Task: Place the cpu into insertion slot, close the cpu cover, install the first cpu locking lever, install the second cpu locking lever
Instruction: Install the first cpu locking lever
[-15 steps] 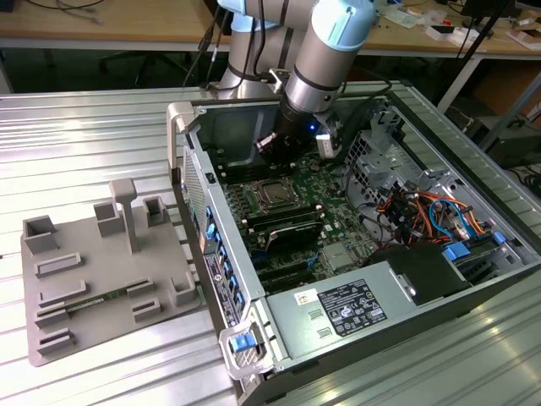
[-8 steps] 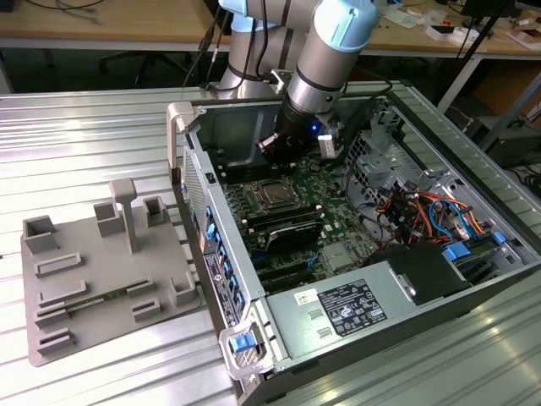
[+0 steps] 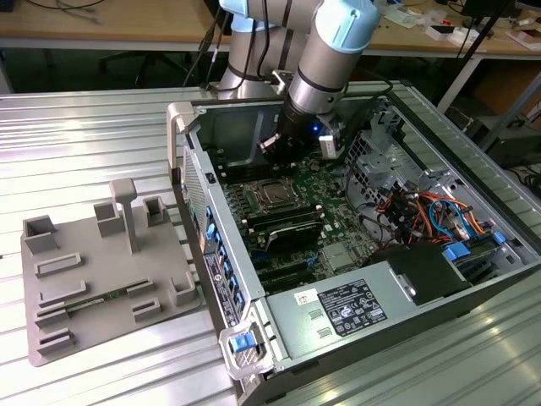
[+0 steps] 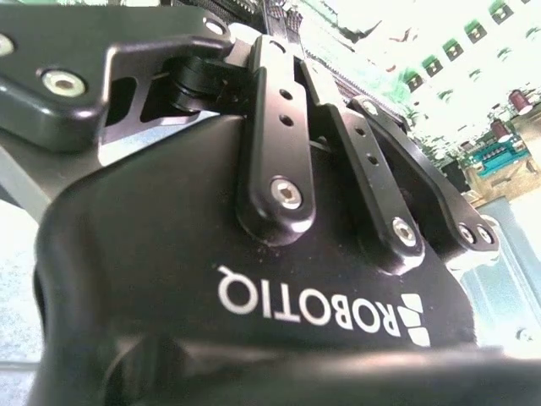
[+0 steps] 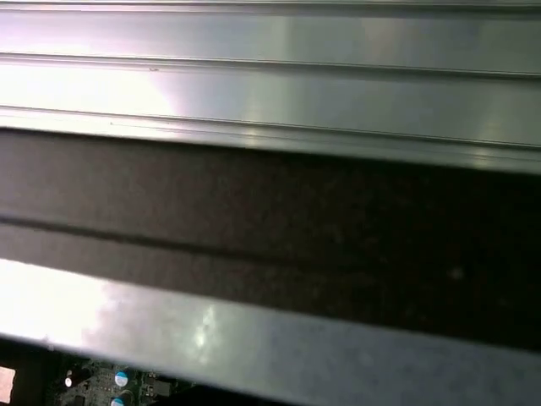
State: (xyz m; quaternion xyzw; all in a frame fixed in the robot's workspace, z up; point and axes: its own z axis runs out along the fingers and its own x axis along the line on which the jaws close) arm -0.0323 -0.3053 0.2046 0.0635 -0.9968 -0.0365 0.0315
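In the exterior view the cpu [image 3: 273, 195] lies flat in the insertion slot [image 3: 258, 205] on the green board, its silver-grey top showing. The cpu cover [image 3: 286, 188] looks folded down around it as a thin metal frame. I cannot make out the locking levers. My gripper [image 3: 275, 145] hangs inside the case just beyond the slot's far side, a little above the board. In the second wrist view the gripper [image 4: 283, 21] has its black finger bars drawn together, so it reads as shut; the tips run off the picture.
The open computer case [image 3: 186, 161] lies on a ribbed metal table [image 3: 76, 127]. A power supply [image 3: 355, 309] and cable bundles [image 3: 431, 211] crowd the exterior view's right. A grey parts fixture [image 3: 101, 271] sits at the exterior view's left. The case wall [image 5: 270, 220] passes close to the first wrist view.
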